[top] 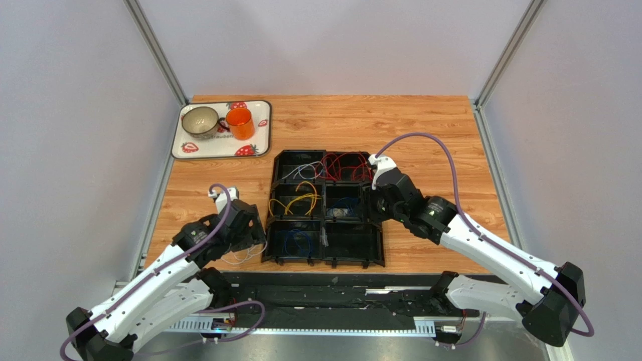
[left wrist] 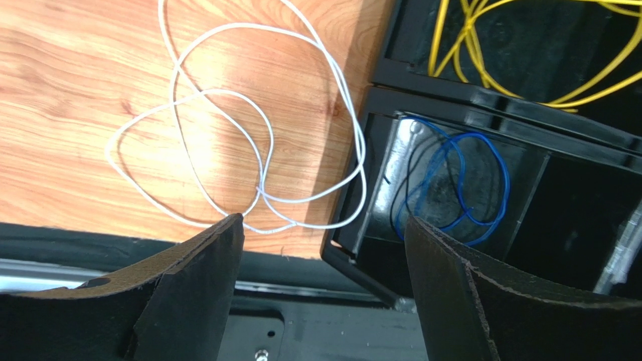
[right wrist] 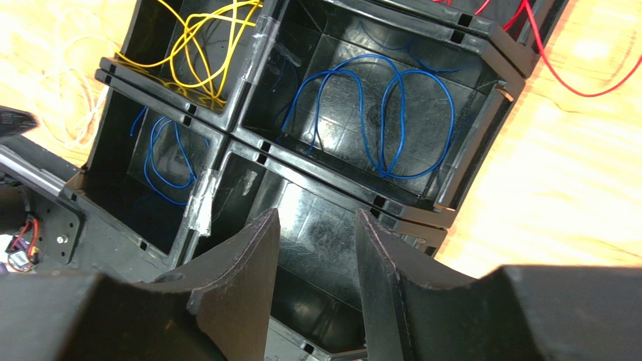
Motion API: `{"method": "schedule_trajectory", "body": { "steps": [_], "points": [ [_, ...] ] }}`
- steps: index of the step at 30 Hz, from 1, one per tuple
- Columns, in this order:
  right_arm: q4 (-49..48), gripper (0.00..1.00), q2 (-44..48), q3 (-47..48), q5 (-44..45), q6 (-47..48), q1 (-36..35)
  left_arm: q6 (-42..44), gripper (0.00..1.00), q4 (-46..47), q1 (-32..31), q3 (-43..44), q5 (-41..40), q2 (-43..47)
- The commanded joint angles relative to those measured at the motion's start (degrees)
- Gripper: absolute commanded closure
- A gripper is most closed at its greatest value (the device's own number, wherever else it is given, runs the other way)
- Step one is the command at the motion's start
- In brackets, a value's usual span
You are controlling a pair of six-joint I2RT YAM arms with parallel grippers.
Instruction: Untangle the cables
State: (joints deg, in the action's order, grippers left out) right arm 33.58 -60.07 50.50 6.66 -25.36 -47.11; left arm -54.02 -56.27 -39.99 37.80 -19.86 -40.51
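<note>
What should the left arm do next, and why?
Probably lower the left gripper onto the white cable and close. Its jaws stand open with nothing between them, and that cable lies in loose loops on the wooden table beside the black compartment tray.

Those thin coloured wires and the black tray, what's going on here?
Two robot arms seem to be sorting tangled cables into a black compartment tray. Yellow cables, red cables and blue cables lie in separate compartments. One white cable lies looped on the wooden table just left of the tray, with the left gripper open above it, holding nothing. The right gripper hovers over the tray's right side, jaws apart and empty.
</note>
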Motion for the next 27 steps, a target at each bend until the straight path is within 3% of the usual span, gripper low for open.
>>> {"method": "schedule_trajectory", "body": {
  "steps": [1, 17, 27],
  "points": [
    [-2.91, 0.55, -0.04, -0.58, -0.85, -1.18, -0.26, -1.88, 0.15, 6.17, 0.08, -3.61, -0.1, 0.43],
    [-3.52, 0.55, -1.45, -0.58, -0.94, -1.09, -0.26, 1.99, 0.34, 19.26, 0.08, -11.16, 1.66, -3.08],
    [-3.52, 0.55, -2.33, -0.49, -0.94, -0.83, -0.26, 2.87, 0.48, 22.52, 0.08, -13.54, 1.31, -2.12]
  ]
}}
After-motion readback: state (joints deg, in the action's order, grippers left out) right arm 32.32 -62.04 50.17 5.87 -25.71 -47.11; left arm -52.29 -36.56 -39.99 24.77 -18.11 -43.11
